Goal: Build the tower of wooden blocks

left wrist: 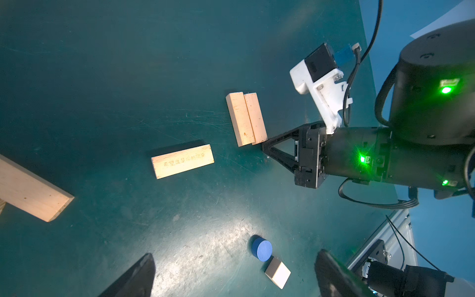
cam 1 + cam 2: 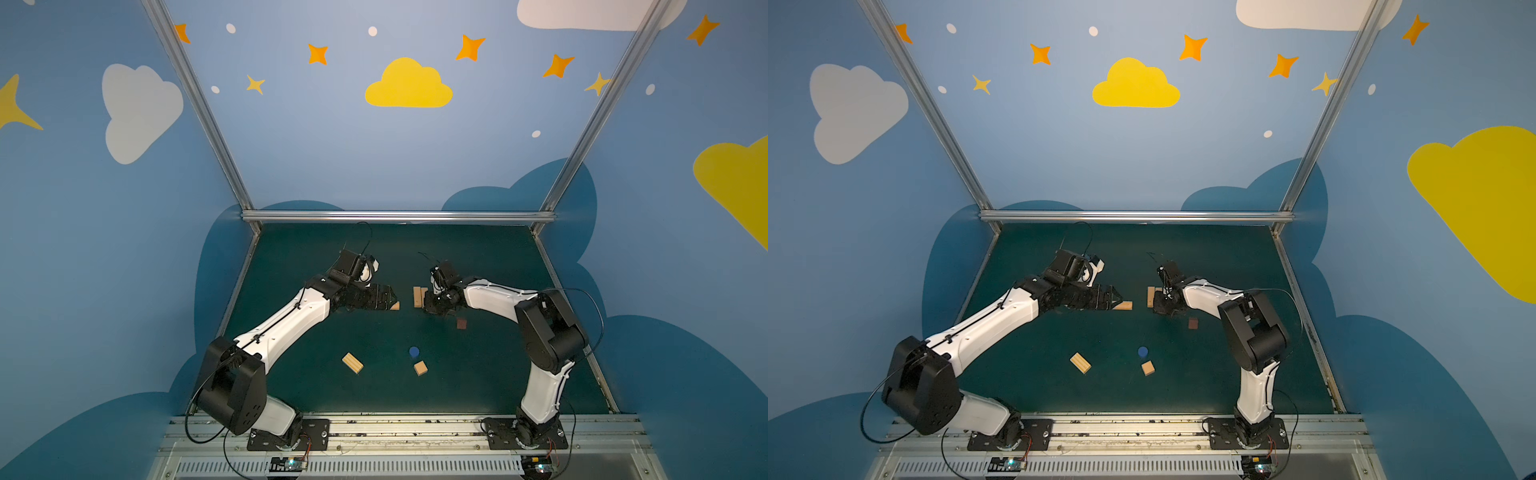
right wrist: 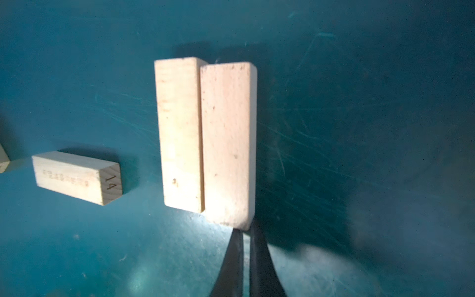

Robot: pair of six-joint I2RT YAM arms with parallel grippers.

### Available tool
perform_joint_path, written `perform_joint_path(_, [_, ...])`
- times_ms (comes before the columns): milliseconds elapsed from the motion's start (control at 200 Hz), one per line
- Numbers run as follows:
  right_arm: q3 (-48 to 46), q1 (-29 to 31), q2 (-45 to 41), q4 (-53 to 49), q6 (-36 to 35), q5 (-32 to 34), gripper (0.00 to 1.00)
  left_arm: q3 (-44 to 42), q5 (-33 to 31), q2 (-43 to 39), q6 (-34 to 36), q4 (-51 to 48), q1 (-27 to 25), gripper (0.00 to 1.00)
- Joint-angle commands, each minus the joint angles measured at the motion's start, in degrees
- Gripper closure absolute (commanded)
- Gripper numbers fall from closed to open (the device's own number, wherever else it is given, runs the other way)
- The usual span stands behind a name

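The right end effector [image 3: 246, 232] is sitting pressed together, its tips at the end of two wood blocks [image 3: 226, 144] lying side by side at frame centre on the tabletop [image 3: 359, 128]. The left end effector [image 2: 388, 296] is hanging spread near a lone bar [image 2: 395, 306], left of centre.

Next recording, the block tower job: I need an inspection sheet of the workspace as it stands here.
Surface: dark green mat, scratched, otherwise bare.
Job's things: no tower yet. A pair of bars lies side by side mid-mat, with a lone bar next to it. A bar group, blue round piece, tan cube and reddish-brown cube lie loose.
Clutter: nothing seen.
Grippers: left gripper open, empty, by the lone bar. Right gripper shut, empty, tips at the pair's end; contact unclear.
Cables: black cables arch off the wrists, clear of the blocks.
Surroundings: blue walls with painted clouds; aluminium frame.
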Motion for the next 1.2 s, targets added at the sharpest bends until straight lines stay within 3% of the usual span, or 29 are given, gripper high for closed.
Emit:
perform_joint_path(0, [1.48,-0.19,1.21,-0.02,0.42,-0.37,1.00,0.47,0.09,-1.35,-0.08,-0.20,-0.14,0.04])
perform_joint_path(746, [2.00,-0.17,0.96,-1.42,0.07,0.01,1.00,0.25,-0.21,-1.43,-0.04,-0.20,-0.16,0.04])
perform_joint_path(1192, [-1.01,0.36,-6.28,-2.79,0.05,-0.71,1.00,0.32,-1.84,-1.18,-1.12,0.73,-0.14,0.04])
